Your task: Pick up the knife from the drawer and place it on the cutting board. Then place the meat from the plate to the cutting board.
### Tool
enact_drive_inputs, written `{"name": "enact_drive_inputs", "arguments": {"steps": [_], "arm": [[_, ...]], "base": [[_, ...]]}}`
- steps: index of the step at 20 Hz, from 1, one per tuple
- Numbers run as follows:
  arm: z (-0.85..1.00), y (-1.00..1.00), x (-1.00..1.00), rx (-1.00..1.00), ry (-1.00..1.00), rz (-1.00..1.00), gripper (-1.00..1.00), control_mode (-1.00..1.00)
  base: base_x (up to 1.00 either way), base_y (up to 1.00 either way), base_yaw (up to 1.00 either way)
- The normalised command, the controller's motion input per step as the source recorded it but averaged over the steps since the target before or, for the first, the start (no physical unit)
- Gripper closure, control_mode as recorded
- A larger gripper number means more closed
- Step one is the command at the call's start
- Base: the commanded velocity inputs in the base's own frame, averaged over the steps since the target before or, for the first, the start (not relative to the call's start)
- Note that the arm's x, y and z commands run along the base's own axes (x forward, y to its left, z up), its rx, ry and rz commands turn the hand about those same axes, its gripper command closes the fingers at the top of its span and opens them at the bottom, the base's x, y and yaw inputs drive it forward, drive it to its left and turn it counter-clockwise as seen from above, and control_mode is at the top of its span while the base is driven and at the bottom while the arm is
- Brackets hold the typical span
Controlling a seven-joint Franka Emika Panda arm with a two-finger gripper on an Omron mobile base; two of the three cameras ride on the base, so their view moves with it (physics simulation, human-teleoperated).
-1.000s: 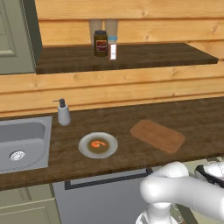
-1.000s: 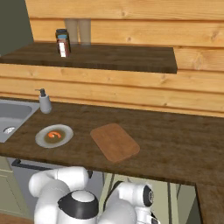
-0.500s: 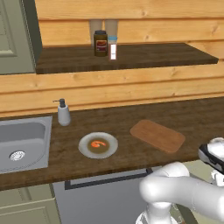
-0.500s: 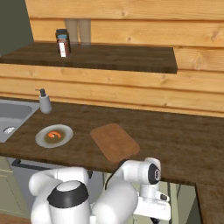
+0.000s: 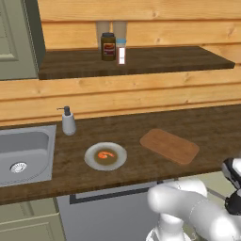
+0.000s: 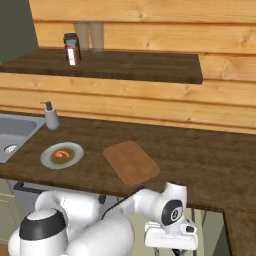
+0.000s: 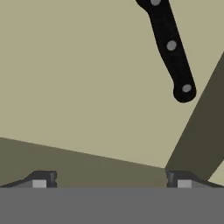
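Two-finger gripper point(image 7: 111, 179) spread wide, empty, above pale drawer floor point(image 7: 78, 87); black riveted knife handle point(image 7: 168, 48) lying ahead, untouched.

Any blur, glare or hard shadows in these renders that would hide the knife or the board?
Hand view: sharp, flat light, the black riveted knife handle crisp on the beige drawer floor, darker bands at the walls. Both base views: soft and slightly blurry, no glare; the light-brown wooden cutting board reads clearly on the dark counter.
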Motion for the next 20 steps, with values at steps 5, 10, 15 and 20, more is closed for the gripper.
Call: {"name": "enact_drive_inputs", "arguments": {"steps": [5, 10, 15, 20], "arm": [[0.04, 0.0, -0.22, 0.0, -0.22, 0.04, -1.0, -1.0], [0.28, 0.0, 0.18, 0.05, -0.21, 0.01, -1.0, -1.0], [0.26, -0.04, 0.64, 0.1, -0.02, 0.0, -1.0, -1.0], [0.01, -0.32, 0.55, 0.17, 0.0, 0.0, -1.0, -1.0]], "base": [[0.0, 0.0, 0.0], [0.0, 0.0, 0.0], [0.0, 0.0, 0.0], [0.0, 0.0, 0.0]]}}
